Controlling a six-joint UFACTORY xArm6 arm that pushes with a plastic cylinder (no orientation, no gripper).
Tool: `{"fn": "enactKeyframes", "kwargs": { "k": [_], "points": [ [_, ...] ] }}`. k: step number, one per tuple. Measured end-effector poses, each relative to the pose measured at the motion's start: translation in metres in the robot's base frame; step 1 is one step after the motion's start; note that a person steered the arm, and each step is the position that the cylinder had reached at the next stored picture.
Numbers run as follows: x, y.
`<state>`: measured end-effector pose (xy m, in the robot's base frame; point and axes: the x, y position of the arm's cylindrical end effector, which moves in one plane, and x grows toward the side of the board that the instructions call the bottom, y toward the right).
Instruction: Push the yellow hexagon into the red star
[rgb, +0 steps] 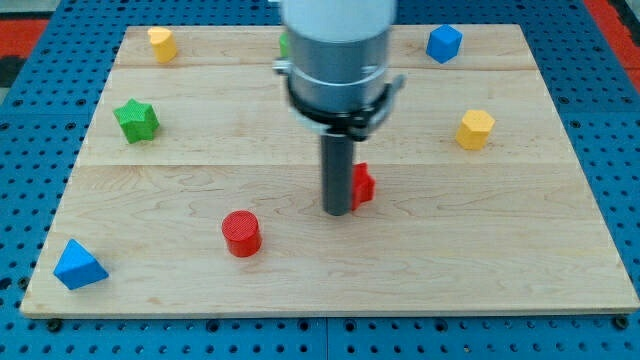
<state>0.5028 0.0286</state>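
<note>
The yellow hexagon sits at the view's right on the wooden board. The red star lies near the board's middle, partly hidden behind my rod. My tip rests on the board just left of the red star, touching or nearly touching it. The yellow hexagon is well to the right of my tip and a little toward the view's top.
A red cylinder stands lower left of my tip. A blue triangle is at the bottom left corner, a green star at the left, a yellow block at top left, a blue block at top right. A green block peeks out behind the arm.
</note>
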Motion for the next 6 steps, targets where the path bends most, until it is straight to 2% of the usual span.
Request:
{"fn": "enactKeyframes", "kwargs": {
  "k": [1, 2, 3, 4, 5, 6],
  "points": [
    [-0.044, 0.055],
    [-0.025, 0.092],
    [-0.07, 0.16],
    [-0.097, 0.203],
    [-0.105, 0.217],
    [-0.119, 0.189]
  ]
}}
